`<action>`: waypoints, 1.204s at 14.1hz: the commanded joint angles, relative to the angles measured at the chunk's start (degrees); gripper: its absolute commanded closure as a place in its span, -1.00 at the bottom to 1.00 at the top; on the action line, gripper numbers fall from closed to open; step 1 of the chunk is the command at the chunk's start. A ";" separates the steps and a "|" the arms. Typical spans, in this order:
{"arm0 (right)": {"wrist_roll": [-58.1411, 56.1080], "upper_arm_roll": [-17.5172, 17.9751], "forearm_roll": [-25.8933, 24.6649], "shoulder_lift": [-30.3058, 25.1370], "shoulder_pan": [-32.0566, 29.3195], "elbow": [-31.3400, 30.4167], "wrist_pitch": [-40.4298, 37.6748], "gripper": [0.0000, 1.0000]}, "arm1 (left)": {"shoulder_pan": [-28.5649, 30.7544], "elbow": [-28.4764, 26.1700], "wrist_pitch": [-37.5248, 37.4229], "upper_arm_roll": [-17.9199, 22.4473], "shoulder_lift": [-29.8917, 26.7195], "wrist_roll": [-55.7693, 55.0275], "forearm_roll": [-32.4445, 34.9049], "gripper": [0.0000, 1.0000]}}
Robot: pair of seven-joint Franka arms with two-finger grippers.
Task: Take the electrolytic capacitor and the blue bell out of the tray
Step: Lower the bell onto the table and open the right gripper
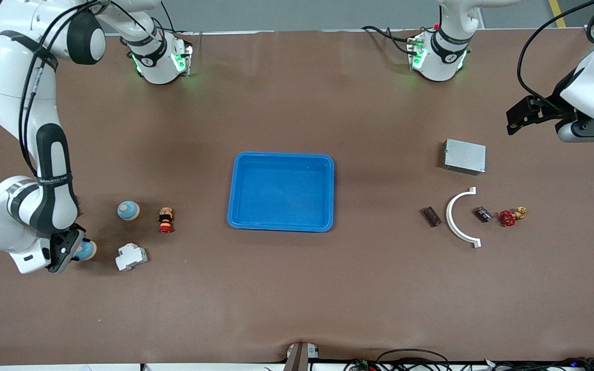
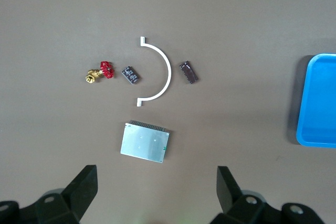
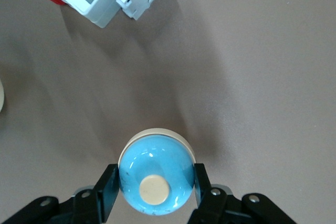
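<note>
Right end effector point(image 1: 72, 251) seemingly gripping blue bell point(image 3: 156, 176), left end effector point(image 2: 156, 184) wide open, brown table point(image 1: 297, 288)

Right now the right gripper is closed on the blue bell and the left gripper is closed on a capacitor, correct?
Half right. The right gripper does clamp the blue bell. The left gripper holds nothing: the left wrist view shows its fingers spread wide in the air, with both capacitors lying on the table beside the white arc.
</note>
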 commanded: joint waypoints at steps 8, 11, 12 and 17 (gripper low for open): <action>-1.11 1.64 1.88 1.29 -2.12 2.22 0.56 -1.00 | 0.15 0.97 0.21 -0.48 0.24 0.03 1.19 -1.00; -1.11 1.73 1.88 1.29 -2.13 2.22 0.56 -1.00 | 0.15 0.97 0.21 -0.48 0.24 0.12 1.19 -1.00; -1.11 1.73 1.88 1.29 -2.13 2.22 0.56 -1.00 | 0.15 0.97 0.21 -0.48 0.24 0.12 1.19 -1.00; -0.94 1.56 1.70 0.85 -1.86 3.27 -1.54 -1.00 | 0.06 0.88 0.21 -0.48 0.24 0.03 1.19 -1.00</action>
